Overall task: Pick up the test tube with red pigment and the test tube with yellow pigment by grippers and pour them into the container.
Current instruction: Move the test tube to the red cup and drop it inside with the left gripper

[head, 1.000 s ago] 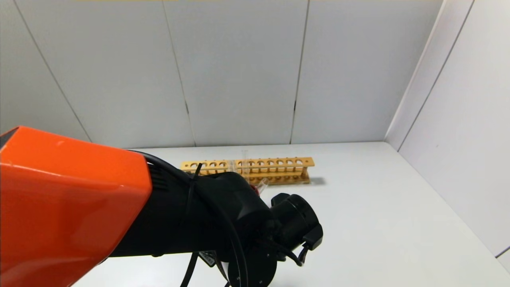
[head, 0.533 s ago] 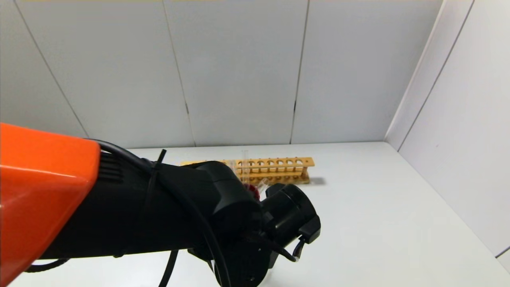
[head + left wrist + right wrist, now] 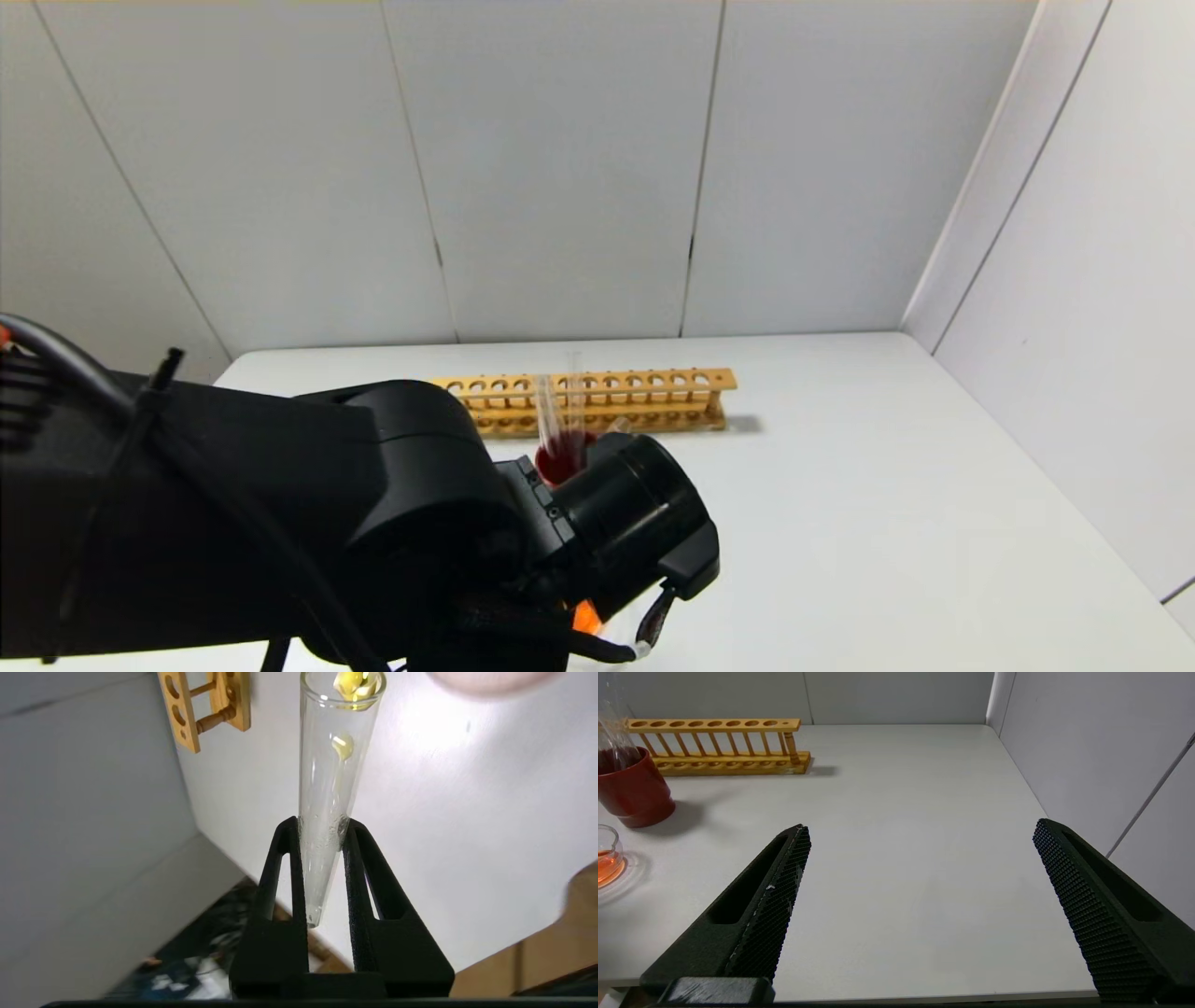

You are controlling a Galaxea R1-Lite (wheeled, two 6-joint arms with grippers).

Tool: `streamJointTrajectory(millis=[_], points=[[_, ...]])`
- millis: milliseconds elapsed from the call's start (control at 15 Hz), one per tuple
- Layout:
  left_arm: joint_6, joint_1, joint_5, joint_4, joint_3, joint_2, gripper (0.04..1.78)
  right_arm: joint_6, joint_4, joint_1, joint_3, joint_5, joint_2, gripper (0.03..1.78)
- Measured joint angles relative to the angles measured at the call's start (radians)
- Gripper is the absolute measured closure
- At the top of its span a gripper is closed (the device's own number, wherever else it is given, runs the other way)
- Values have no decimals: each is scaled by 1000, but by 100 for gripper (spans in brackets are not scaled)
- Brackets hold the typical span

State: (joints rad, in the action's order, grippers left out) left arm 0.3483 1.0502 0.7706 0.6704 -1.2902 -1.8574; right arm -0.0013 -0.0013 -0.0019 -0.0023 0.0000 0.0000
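Left wrist view: the yellow tube [image 3: 329, 788] is clamped between the two black jaws of the left gripper [image 3: 322, 830], which are closed against its glass close to the open mouth. The rounded end points away from the camera, and the yellow liquid sits gathered at the open mouth, with one separate yellow drop clinging to the wall partway along. The white counter [image 3: 444, 812] lies behind the tube, and one end of the wooden rack [image 3: 205, 707] shows at the edge of that view.

In the head view the left arm [image 3: 280, 523] reaches across the near counter, and its bulk hides the gripper and the tube. A patch of orange [image 3: 585, 616] shows just under the wrist. Past the arm stands the red cup [image 3: 558, 459], with two clear tubes [image 3: 551, 411] rising from it, and behind that the rack [image 3: 607, 397] runs along the back of the counter [image 3: 887, 485].

In the right wrist view the beaker [image 3: 607, 861] sits on the counter at the edge of view, holding orange-red liquid. The red cup [image 3: 633, 788] stands near it, between the beaker and the rack [image 3: 719, 746]. The right gripper [image 3: 920, 844] hovers above the near edge of the counter, well apart from the beaker, its jaws spread wide with nothing between them.
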Motion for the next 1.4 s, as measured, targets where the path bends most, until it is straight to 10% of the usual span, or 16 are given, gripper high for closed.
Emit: streamJointTrajectory(millis=[800,1400], points=[[-488,-90,-89,-717,71,111,152,0,0,0,0,0,0,7],[-597,-164,-199,-1086,227,34,152,0,0,-1,0,0,0,7]])
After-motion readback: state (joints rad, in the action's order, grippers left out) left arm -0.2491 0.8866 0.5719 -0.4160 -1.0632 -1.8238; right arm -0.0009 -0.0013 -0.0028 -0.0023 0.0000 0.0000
